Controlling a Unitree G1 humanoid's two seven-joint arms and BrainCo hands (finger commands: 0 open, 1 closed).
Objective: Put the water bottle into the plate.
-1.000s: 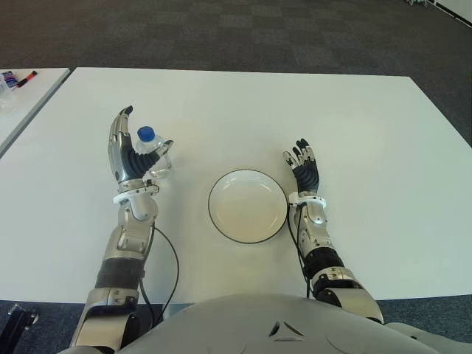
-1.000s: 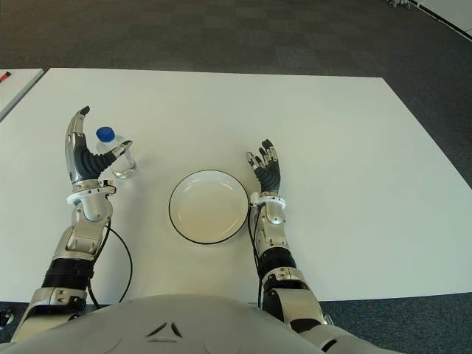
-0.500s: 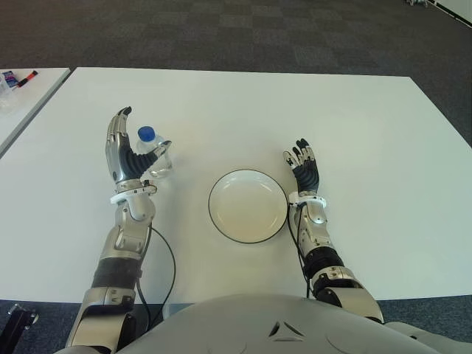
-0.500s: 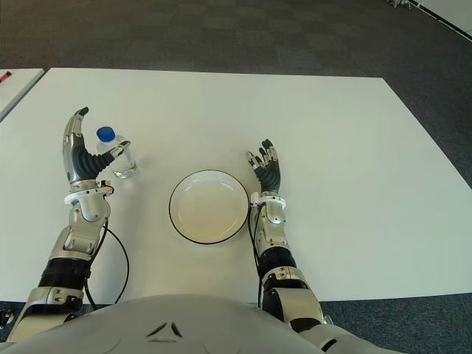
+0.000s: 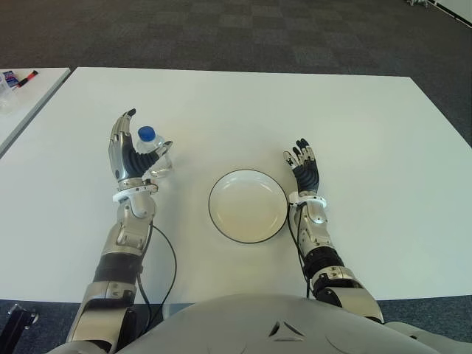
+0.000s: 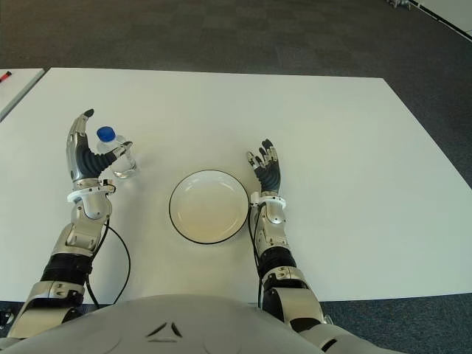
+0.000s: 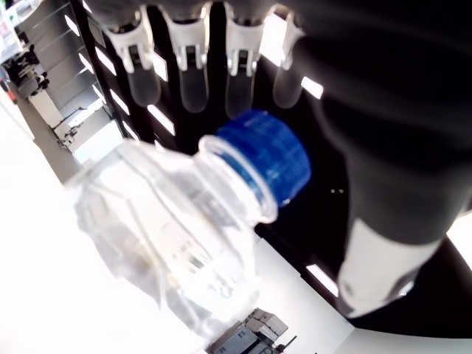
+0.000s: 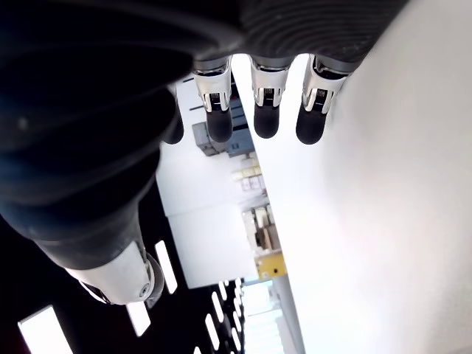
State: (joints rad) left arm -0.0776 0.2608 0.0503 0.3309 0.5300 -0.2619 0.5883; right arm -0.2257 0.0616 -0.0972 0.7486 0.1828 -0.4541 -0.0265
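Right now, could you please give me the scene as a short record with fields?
bottle: clear water bottle with blue cap, upright on the white table, outside the plate
plate: white plate with dark rim, nothing in it, right of the bottle
left hand: left hand open beside the bottle, fingers not closed on it
right hand: right hand open, right of the plate

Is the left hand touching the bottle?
Cannot tell. In the left wrist view the left hand is open around the bottle, fingers behind it, contact not plain.

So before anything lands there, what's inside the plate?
Nothing: the plate shows only bare white inside. The water bottle stands beside it, at the left hand.
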